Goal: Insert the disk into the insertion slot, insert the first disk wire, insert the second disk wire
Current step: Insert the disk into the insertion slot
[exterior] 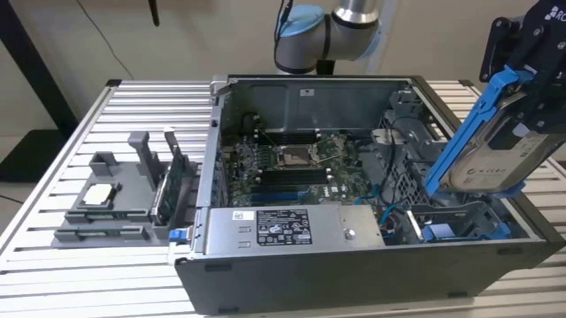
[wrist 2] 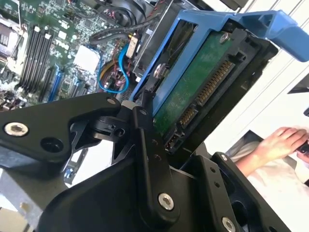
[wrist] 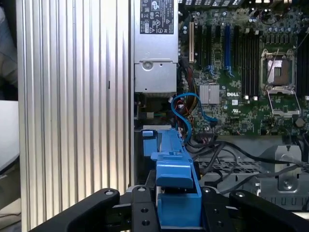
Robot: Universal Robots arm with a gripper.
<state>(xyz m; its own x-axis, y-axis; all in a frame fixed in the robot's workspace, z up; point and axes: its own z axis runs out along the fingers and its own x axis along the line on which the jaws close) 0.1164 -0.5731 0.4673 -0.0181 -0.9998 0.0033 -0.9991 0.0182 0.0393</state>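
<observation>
Clamping the disk (exterior: 497,165) between its black fingers (wrist 2: 145,130), the claw (exterior: 523,122) hangs over the open computer case (exterior: 354,281), at the exterior view's right.
- Claw clenched on the disk's two flat sides, one finger against each. In the second wrist view the green circuit-board side and the connector row of the disk (wrist 2: 198,89) face the camera.
- Disk clipped in its blue carrier frame (exterior: 464,129). It is tilted steeply, its white-label face turned toward the exterior camera, and it is clear of the case.
- In the first wrist view the blue frame (wrist: 176,193) sits between the claw (wrist: 176,215) fingers.
- Insertion slot (exterior: 468,215) sits just below the disk's lower edge, in the case corner at the exterior view's right: grey metal bay, blue rails, nothing in it. Disk not seated.
- Blue cable (wrist: 186,108) loops loose between slot and motherboard (exterior: 292,165).
- Grey power-supply box (exterior: 283,228) lies along the near case wall, beside the slot.
- Case stands on a slatted metal tabletop (exterior: 106,281). A grey parts holder (exterior: 115,199) stands right beside it, at the exterior view's left.
- A person's hand (wrist 2: 277,142) rests off to the side, outside the case.
</observation>
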